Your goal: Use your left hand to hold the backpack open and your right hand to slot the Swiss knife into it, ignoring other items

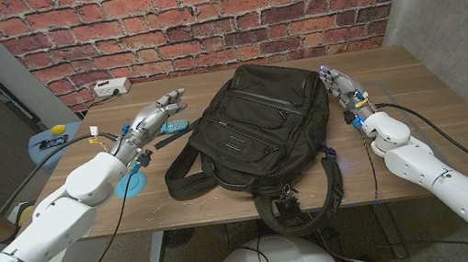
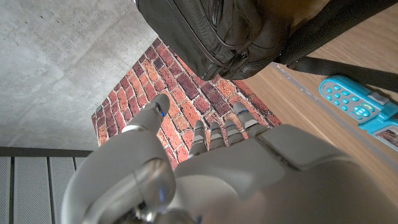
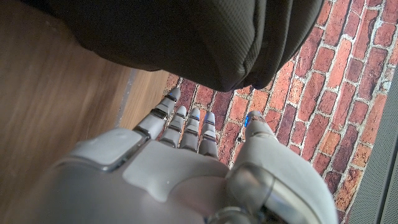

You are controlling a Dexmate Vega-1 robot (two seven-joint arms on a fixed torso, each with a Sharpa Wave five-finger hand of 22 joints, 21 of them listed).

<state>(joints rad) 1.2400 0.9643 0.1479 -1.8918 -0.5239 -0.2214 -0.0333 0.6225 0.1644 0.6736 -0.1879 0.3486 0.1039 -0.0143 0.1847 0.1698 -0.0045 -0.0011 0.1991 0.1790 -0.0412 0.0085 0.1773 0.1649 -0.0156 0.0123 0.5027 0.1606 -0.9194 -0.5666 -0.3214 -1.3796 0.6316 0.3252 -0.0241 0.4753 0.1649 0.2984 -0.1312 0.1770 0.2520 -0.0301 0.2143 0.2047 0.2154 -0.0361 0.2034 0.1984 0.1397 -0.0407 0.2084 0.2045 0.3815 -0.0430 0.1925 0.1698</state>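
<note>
A black backpack point(image 1: 252, 128) lies flat in the middle of the wooden table point(image 1: 435, 110), its straps trailing toward the front edge. My left hand point(image 1: 153, 120) hovers just left of the bag with fingers stretched out and apart, holding nothing. In the left wrist view my left hand point(image 2: 205, 168) points past the backpack point(image 2: 230, 31). My right hand point(image 1: 344, 91) stands at the bag's right side, fingers straight and empty. In the right wrist view my right hand point(image 3: 186, 162) sits close under the backpack's fabric point(image 3: 186, 37).
A teal remote-like device point(image 1: 173, 126) lies between my left hand and the bag, also seen as the teal device point(image 2: 348, 99) in the left wrist view. A blue disc point(image 1: 130, 184) lies near the front left edge. A white power strip point(image 1: 111, 87) sits at the back left.
</note>
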